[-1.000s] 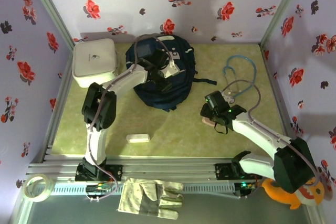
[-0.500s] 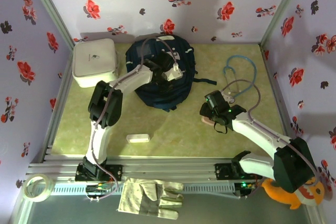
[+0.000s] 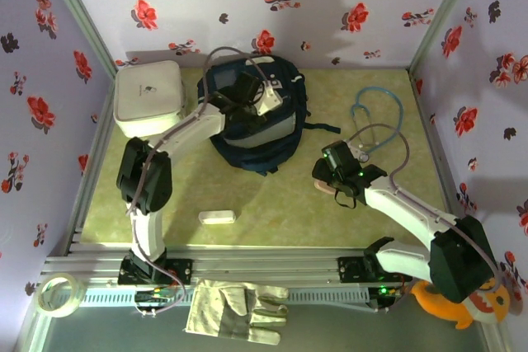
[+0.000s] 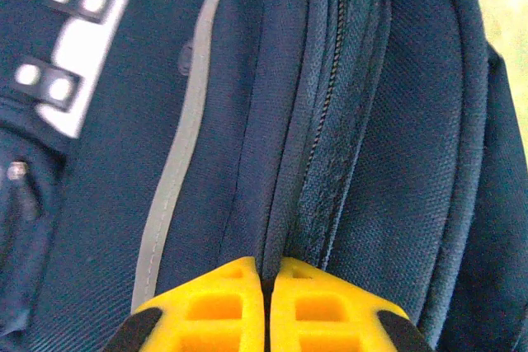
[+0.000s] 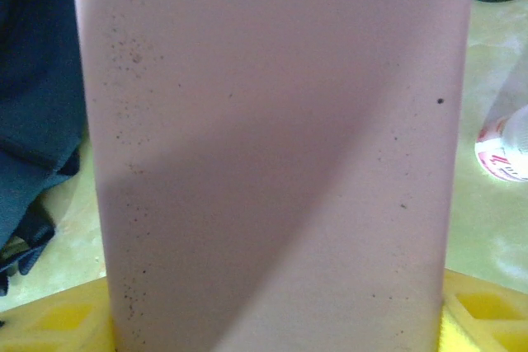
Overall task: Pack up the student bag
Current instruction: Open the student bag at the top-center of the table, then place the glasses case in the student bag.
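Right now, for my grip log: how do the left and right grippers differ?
The left gripper is shut tight at the zipper seam of the student bag; the right gripper stands wide, clamped on a pink slab. The left gripper reaches over the bag; the right gripper hangs over bare tabletop. Both have yellow fingers.

Left wrist view: my left gripper [image 4: 264,276] pads pressed together, lower part cut by bottom edge. Zipper fold of student bag [image 4: 396,162] is caught between. Bag runs off every edge.

Right wrist view: my right gripper [image 5: 272,327] shows as yellow corners at bottom. Pink slab [image 5: 272,138] clamped between hides fingertips, top cut off. White-red item [image 5: 505,150] cut by right edge, unidentifiable.
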Controlling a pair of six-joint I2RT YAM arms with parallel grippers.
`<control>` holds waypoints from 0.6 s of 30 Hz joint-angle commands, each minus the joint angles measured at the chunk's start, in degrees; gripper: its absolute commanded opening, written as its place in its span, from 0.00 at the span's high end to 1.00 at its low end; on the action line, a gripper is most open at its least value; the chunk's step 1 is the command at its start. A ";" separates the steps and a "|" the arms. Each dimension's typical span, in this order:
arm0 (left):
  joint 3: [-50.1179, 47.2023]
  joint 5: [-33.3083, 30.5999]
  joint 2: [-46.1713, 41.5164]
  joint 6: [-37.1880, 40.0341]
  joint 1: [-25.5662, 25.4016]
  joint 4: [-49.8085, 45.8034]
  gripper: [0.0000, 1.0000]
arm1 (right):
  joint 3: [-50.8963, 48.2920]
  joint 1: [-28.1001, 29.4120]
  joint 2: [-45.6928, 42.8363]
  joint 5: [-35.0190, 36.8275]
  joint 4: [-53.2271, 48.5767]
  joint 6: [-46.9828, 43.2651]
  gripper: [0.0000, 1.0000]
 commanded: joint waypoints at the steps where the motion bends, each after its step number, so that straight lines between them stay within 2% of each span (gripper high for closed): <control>1: 1.76 1.67 -4.11 -4.56 -0.27 2.11 1.00 | 2.02 -0.31 -1.20 -0.72 2.63 -0.52 0.37; 6: 4.69 3.79 -7.34 -9.87 -0.70 2.04 1.00 | 5.18 -0.31 -0.89 -4.84 3.98 -2.70 0.37; 12: 5.68 4.12 -11.17 -14.51 -2.35 5.35 1.00 | 7.80 -0.22 -0.95 -12.99 10.44 -4.62 0.37; 18: 6.21 3.99 -11.99 -17.16 -3.65 7.04 1.00 | 12.52 0.11 4.57 -16.94 12.44 -3.26 0.38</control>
